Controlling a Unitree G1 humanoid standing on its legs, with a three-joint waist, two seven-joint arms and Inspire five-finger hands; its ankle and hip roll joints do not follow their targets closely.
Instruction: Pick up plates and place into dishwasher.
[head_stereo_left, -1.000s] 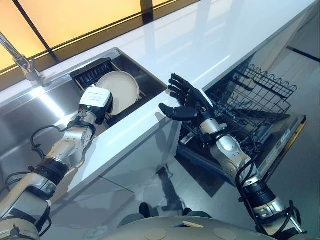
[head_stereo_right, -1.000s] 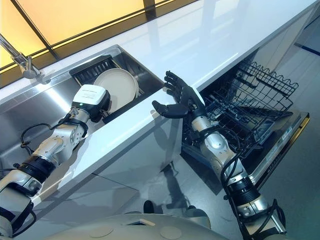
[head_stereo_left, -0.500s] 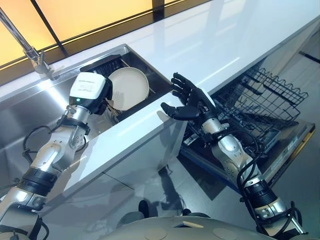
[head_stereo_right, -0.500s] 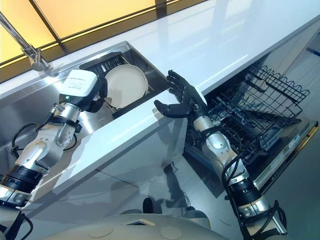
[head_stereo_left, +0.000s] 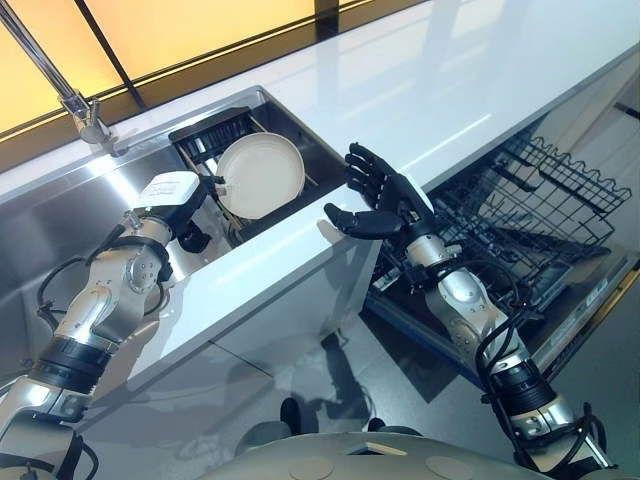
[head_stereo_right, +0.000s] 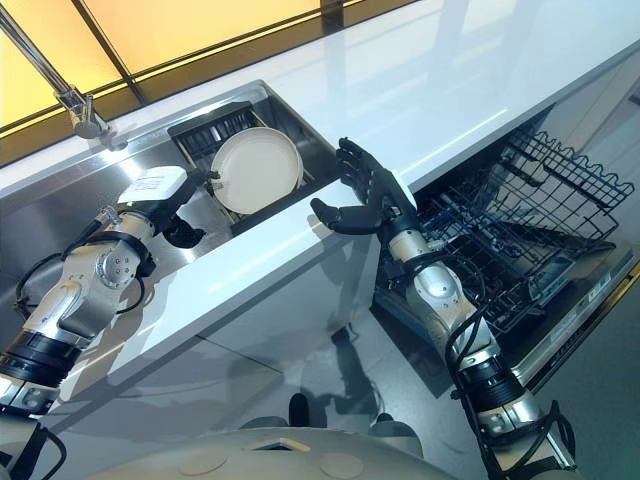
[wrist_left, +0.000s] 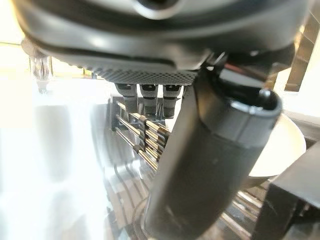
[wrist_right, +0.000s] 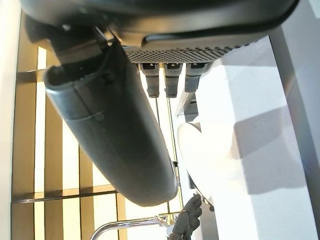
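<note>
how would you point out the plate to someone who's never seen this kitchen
Find the steel sink set into the white counter, below the tap. At its right end stands a dark rack, and the plate leans on edge in it. It is the round, cream thing there, beside the left robot hand.

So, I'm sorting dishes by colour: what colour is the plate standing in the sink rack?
Cream, plain, with no pattern; the plate shows best in the left eye view.
</note>
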